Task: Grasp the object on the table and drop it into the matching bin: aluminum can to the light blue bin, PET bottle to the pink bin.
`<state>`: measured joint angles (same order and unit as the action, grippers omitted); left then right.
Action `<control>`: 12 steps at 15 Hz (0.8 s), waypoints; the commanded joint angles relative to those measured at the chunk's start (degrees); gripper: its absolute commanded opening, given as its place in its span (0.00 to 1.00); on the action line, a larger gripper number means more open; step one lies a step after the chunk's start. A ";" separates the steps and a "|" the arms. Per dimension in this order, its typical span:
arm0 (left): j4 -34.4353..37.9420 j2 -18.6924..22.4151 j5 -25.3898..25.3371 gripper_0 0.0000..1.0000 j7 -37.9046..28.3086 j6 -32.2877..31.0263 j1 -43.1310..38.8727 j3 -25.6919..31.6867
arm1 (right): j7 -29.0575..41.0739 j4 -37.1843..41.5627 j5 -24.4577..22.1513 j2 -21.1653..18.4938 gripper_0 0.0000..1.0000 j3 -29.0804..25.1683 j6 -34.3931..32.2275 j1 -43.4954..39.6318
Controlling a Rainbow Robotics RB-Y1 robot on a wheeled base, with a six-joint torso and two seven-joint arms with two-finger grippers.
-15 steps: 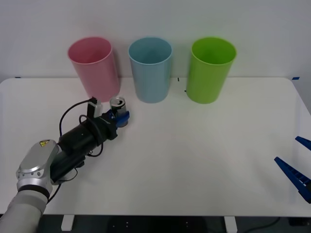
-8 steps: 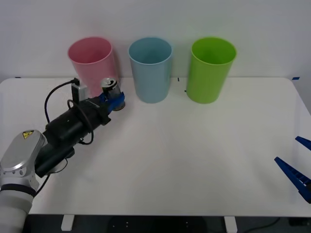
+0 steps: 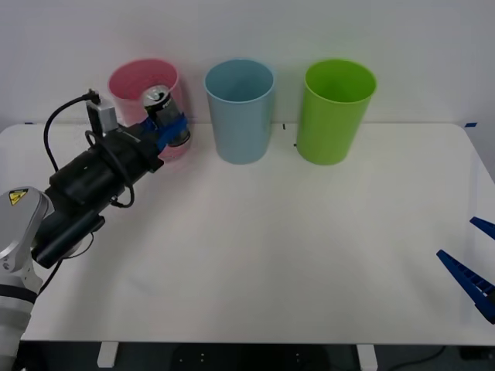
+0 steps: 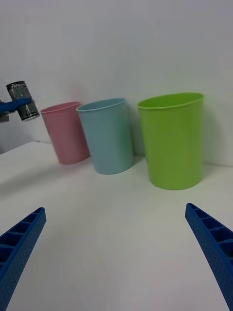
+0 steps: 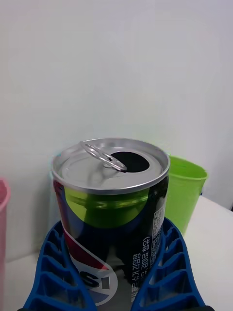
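Up off the bench [image 3: 309, 255], the aluminum can [image 3: 165, 116] sits clamped in the left hand [image 3: 168, 130], upright, tab end up, top opened. Front view puts it in front of the pink bin [image 3: 131, 85], overlapping the bin's upper wall and rim; whether it is over the opening or short of it can't be told. Left wrist view: both blue ribbed fingers [image 5: 58, 272] pressed against the can's lower sides, silver lid and dark green label above them, can [image 5: 112, 214] held clear of any surface. Right wrist view shows the same can [image 4: 23, 100] in the air, higher than the pink bin's [image 4: 67, 131] rim, blue finger across it.

3 bins stand in a row at the far edge of the bench: pink on the robot's left, light blue bin [image 3: 240, 112] in the middle, green bin [image 3: 337, 112] on the right. All upright, close together but not touching. Left arm reaches diagonally from the near left corner toward the pink bin, black cable looped above the wrist.

Right hand [image 3: 476, 259] parked in the air at the near right edge of the bench, fingers [image 4: 19, 243] spread wide, holding nothing, well apart from the bins.
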<state>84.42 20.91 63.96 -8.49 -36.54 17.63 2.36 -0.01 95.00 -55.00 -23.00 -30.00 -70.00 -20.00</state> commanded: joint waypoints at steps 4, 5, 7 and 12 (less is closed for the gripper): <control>-0.04 2.12 1.35 0.01 -8.12 7.10 7.16 -1.75 | 0.01 0.00 0.00 0.00 1.00 0.00 0.00 0.00; -0.39 2.12 1.35 0.01 -8.38 10.00 8.65 -3.33 | 0.01 0.00 0.00 0.00 1.00 0.00 0.00 0.00; -2.68 2.12 1.35 0.00 -8.21 13.78 11.64 -6.40 | 0.01 0.00 0.00 0.00 1.00 0.00 0.00 0.00; -15.68 2.12 0.99 0.00 -6.62 15.89 22.98 -10.97 | 0.01 0.00 0.00 0.00 1.00 0.00 0.00 0.00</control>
<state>70.69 23.03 65.08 -15.27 -20.67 39.10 -8.11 -0.01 95.00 -55.00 -23.00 -30.00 -70.00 -20.00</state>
